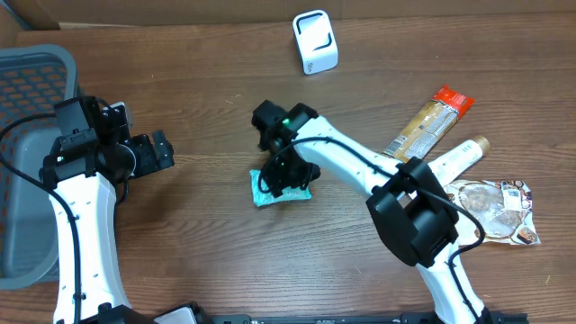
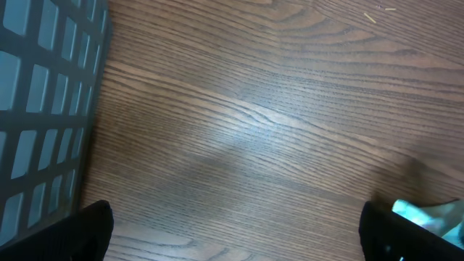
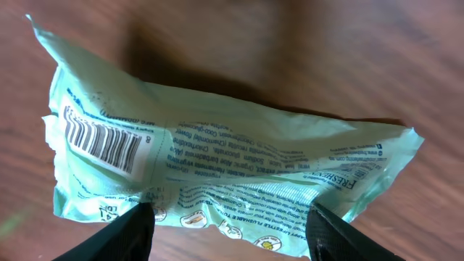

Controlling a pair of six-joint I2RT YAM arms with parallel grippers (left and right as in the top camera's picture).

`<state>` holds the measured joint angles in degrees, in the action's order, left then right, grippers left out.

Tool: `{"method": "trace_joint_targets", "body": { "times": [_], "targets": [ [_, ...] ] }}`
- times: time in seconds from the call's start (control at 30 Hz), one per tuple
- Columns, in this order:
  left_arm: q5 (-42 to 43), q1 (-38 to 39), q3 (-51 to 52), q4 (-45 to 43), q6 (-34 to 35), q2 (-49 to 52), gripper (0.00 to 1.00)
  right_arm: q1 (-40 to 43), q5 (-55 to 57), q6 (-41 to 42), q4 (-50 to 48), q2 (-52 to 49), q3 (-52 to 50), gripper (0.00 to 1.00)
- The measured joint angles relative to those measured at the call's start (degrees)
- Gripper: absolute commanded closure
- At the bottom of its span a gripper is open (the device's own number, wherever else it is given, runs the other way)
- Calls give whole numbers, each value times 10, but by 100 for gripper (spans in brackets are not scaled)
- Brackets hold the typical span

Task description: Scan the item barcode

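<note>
Though overhead hides it, wrist shows barcode (image 3: 101, 141), right fingers (image 3: 134, 235) gripping the packet and left fingers (image 2: 80, 235) spread

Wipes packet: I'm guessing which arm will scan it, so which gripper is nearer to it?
Right. The right gripper holds the wipes packet; the left gripper sits well off to the packet's left, over bare table toward the basket.

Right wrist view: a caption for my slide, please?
Jaws gripping a green packet above the table, barcode up.
</note>
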<state>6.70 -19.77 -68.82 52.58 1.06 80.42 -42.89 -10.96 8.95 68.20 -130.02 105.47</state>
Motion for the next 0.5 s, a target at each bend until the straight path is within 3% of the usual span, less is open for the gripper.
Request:
{"method": "trace_joint_targets", "body": {
  "times": [0.5],
  "targets": [
    [0,0,0,0,0,0,0,103,-89,-40,52,26,68,23]
  ]
}}
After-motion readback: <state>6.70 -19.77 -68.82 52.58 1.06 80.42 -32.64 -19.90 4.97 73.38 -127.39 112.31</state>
